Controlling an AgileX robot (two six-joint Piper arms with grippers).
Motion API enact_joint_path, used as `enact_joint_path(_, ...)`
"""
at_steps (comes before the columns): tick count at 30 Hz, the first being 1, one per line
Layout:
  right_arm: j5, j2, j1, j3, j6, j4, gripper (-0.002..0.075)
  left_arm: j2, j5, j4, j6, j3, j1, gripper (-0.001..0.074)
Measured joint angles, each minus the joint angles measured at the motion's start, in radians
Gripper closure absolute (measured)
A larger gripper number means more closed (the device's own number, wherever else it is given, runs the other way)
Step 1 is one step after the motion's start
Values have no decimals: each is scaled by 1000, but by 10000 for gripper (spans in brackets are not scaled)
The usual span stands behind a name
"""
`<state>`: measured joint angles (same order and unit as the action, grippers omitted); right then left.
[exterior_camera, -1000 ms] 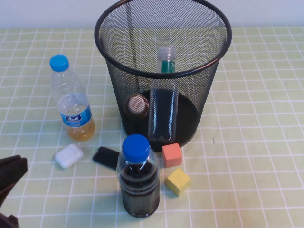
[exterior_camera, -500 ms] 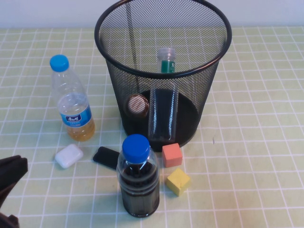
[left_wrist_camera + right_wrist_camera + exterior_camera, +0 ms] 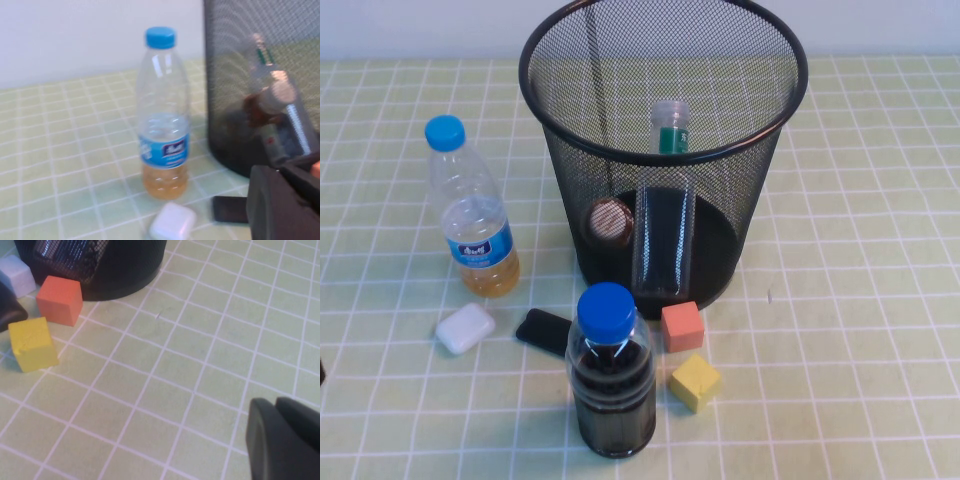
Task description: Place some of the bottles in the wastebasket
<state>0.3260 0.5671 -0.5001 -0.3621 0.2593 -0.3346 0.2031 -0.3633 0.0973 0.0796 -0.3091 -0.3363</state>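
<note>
Both of the task's bottles already lie inside the large round black wire-mesh wastebasket: the taller clear plastic bottle with white cap and green label leans away from the near wall, its long axis running from the bin's base up toward the rim, and the small squat clear bottle with cream cap and amber-brown neck lies low on its side next to it — cap facing the mesh.

Neither gripper holds anything. The left gripper sits low at the table's near left, and from it the bin lies ahead and to its right, past the slim blue-capped bottle with a blue label, the white earbud case and the flat black device. The right gripper hovers over bare green-checked tablecloth on the right, near the orange cube and yellow cube. I cannot tell how wide either gripper stands. By my reading the left arm is nearer any remaining bottle, though the task looks done.
</note>
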Motion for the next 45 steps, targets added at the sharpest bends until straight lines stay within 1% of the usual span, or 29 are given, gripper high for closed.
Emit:
enact_joint_path(4, 0, 0, 0, 0, 0, 0, 733, -114, 92, 0, 0, 144, 81, 738)
enact_joint_path(9, 0, 0, 0, 0, 0, 0, 733, -210, 126, 6, -5, 297, 158, 738)
enact_joint_path(11, 0, 0, 0, 0, 0, 0, 733, -211, 119, 8, -6, 327, 183, 738)
enact_joint_path(14, 2, 0, 0, 0, 0, 0, 733, -212, 46, 8, -6, 332, 214, 738)
enact_joint_path(17, 2, 0, 0, 0, 0, 0, 733, -212, 4, 8, -6, 336, 221, 738)
enact_joint_path(45, 2, 0, 0, 0, 0, 0, 733, -214, 4, 8, -6, 336, 221, 739)
